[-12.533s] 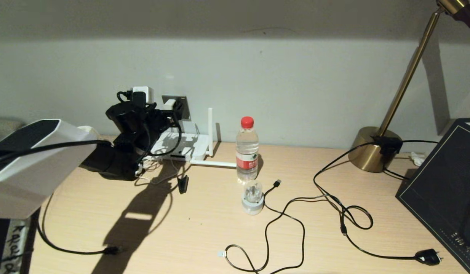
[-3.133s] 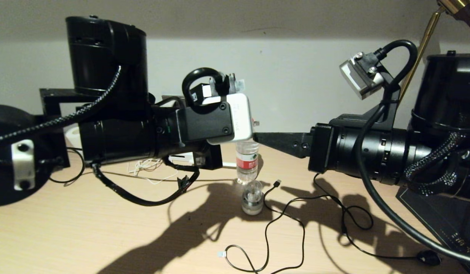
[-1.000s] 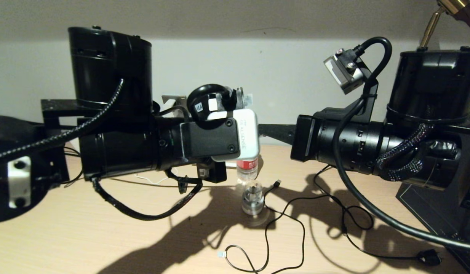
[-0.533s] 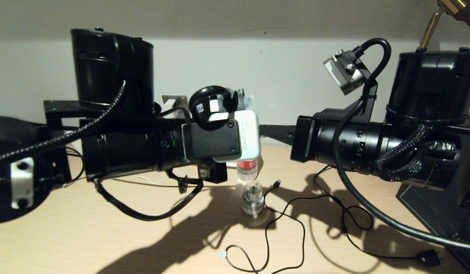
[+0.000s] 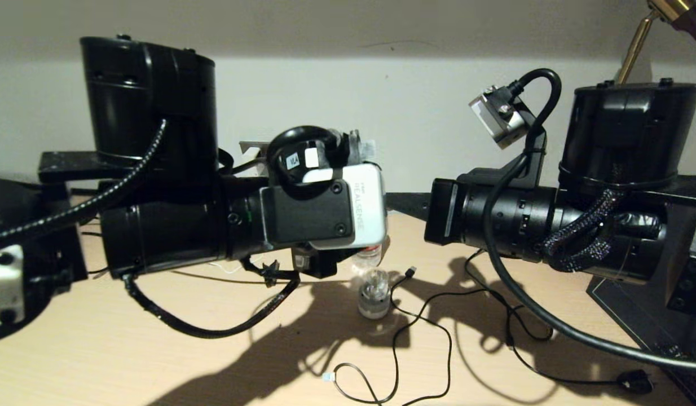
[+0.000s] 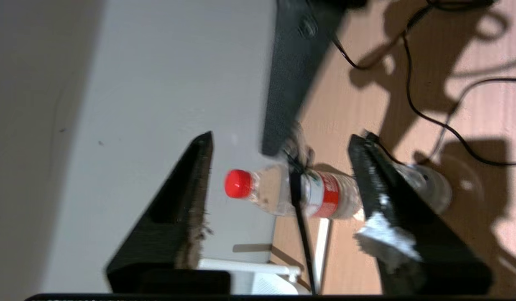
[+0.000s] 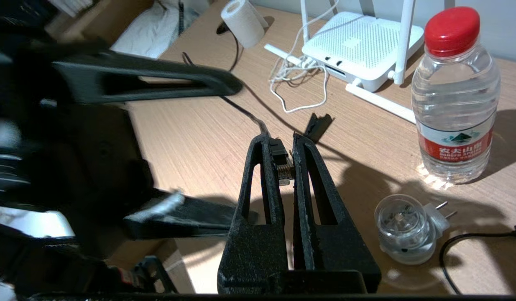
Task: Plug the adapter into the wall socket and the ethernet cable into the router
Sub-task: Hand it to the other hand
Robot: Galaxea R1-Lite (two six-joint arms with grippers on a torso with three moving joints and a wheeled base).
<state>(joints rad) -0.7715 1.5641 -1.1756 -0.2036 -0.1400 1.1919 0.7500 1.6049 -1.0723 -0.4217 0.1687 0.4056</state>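
Since a second ago the left tool (image 6: 279,179) is spread, empty; the ethernet cable (image 7: 282,161) connector is pinched by the right tool (image 7: 283,167), handed over for the router (image 7: 358,48) at far left

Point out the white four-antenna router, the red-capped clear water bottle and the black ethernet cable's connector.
white four-antenna router (image 7: 358,46): right wrist view, perforated top.
red-capped clear water bottle (image 7: 455,142): right wrist view, red label.
black ethernet cable's connector (image 7: 283,169): right wrist view, clear tip between the right gripper's fingers.
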